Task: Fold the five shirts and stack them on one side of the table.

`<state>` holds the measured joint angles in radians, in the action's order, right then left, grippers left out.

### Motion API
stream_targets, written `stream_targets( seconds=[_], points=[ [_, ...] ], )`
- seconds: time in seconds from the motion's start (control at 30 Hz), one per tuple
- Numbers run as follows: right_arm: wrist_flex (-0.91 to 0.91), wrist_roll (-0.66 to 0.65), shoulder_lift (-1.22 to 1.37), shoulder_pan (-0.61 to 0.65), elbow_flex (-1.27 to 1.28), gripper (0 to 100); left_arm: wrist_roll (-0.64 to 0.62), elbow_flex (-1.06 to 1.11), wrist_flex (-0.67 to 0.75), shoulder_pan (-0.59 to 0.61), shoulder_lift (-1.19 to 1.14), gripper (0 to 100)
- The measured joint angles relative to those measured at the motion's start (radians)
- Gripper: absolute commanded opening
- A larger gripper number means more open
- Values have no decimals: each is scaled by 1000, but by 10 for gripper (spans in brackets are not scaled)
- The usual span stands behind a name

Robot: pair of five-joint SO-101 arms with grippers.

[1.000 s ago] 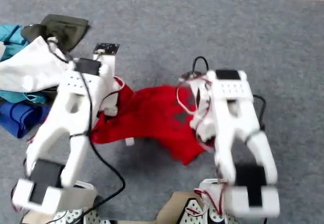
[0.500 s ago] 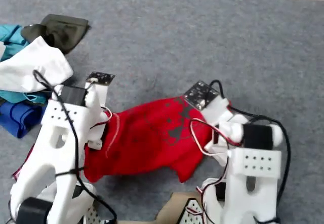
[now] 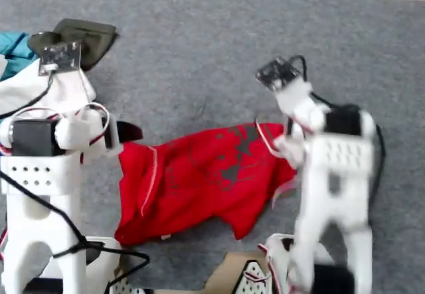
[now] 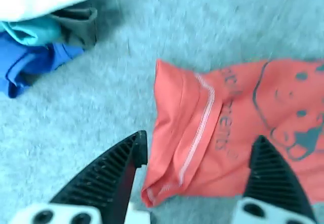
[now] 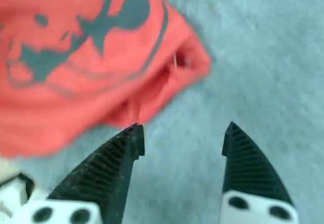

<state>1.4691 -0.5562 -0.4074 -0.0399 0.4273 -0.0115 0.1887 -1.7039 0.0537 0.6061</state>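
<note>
**Two open grippers poised over the ends of a red shirt**

A red shirt point(image 3: 199, 181) lies crumpled on the grey table point(image 3: 199, 55), near the front edge and between the two arms, with its dark print facing up. The left arm point(image 3: 40, 174) stands upright at the shirt's left end, its wrist bent so the gripper points down. The left gripper point(image 4: 200, 140) hangs above the shirt's folded, stitched edge with its jaws spread wide and nothing held. The right arm point(image 3: 332, 168) rises at the shirt's right end, its wrist also tipped downward. The right gripper point(image 5: 184, 129) hangs over bare table just beside the shirt's bunched edge, jaws likewise wide apart and empty. At the table's far left sits a loose pile: a white shirt point(image 3: 40, 91) on top, a teal shirt point(image 3: 13, 42) and a dark shirt point(image 3: 83, 35) behind it, and a blue shirt point(image 4: 30, 67) beside them, apart from the red one
</note>
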Motion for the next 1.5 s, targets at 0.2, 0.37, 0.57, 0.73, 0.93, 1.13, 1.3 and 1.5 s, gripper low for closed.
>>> stream_targets(
  seconds=[0.2,0.37,0.57,0.73,0.93,1.13,1.3,1.5],
  points=[
    [-109,107,457,63,-236,246,-127,133,293,0,-233,295],
    [-118,126,801,69,-439,246,-158,219,520,-38,-528,228],
    [-51,147,1014,71,-588,143,-161,209,603,-71,-770,18],
    [-46,149,1031,66,-620,24,-161,169,603,-78,-806,19],
    [-12,170,1020,68,-617,23,-163,109,569,-78,-812,18],
    [17,181,887,69,-643,23,-167,-149,408,-77,-812,18],
    [-124,229,835,69,-715,22,-169,-422,334,-77,-819,18],
    [-219,285,835,69,-895,22,-169,-674,330,-77,-827,18]
  ],
)
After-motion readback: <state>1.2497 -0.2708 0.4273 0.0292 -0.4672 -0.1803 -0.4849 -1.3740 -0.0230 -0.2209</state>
